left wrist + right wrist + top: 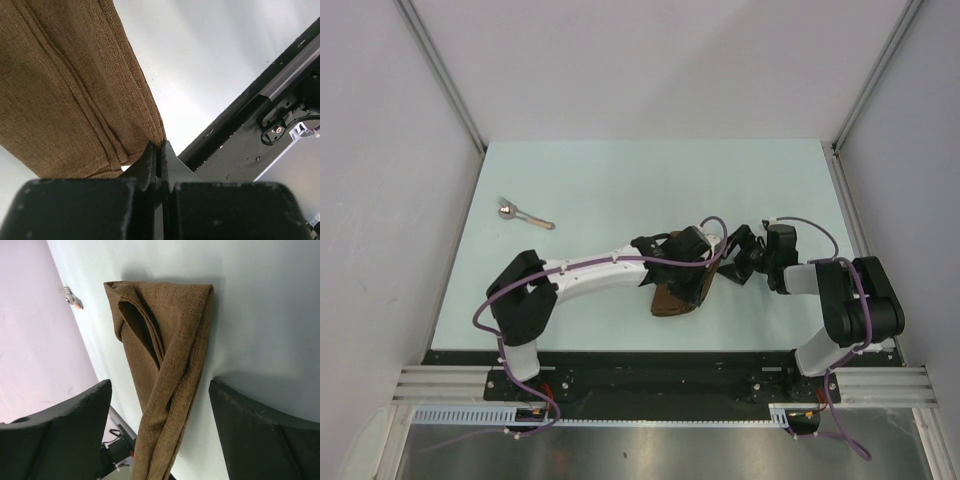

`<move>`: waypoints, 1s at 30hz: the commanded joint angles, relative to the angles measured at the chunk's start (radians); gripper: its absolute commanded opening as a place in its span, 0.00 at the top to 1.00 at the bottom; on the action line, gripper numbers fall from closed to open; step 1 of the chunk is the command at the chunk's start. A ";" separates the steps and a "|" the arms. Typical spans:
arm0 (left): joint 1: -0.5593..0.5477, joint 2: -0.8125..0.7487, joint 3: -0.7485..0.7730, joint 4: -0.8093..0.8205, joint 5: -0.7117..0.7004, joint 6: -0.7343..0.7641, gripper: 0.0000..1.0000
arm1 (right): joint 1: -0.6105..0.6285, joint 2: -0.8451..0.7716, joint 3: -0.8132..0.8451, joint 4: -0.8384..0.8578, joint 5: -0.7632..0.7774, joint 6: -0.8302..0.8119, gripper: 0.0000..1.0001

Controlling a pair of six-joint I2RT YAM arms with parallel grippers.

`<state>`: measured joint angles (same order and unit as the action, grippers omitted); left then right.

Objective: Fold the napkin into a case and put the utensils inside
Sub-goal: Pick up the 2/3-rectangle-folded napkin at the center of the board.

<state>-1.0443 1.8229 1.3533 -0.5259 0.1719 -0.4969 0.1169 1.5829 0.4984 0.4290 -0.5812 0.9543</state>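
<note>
Pale table [620, 180] is backing a seemingly limp, light napkin [170, 355], left gripper [160, 150] pinching its corner, right gripper [160, 385] gaping around the cloth at two o'clock.

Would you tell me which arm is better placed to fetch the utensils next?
Probably left, even though the left gripper is clamped on the folded napkin. The utensils lie far left.

Folded brown napkin [170, 355] lies central, utensils [525, 216] far left.
</note>
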 commanded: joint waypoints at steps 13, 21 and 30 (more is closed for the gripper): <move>0.017 -0.083 -0.009 0.023 0.055 -0.005 1.00 | -0.040 0.163 -0.014 0.165 0.084 0.057 0.59; 0.015 -0.067 -0.075 0.102 0.130 -0.031 1.00 | -0.075 0.232 0.052 0.159 0.076 -0.023 1.00; -0.040 -0.025 -0.129 0.164 0.166 -0.040 1.00 | -0.080 0.273 0.141 0.111 0.070 -0.097 1.00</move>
<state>-1.0351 1.8008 1.2442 -0.3698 0.2405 -0.5156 0.0547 1.8275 0.5838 0.5766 -0.6163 0.9424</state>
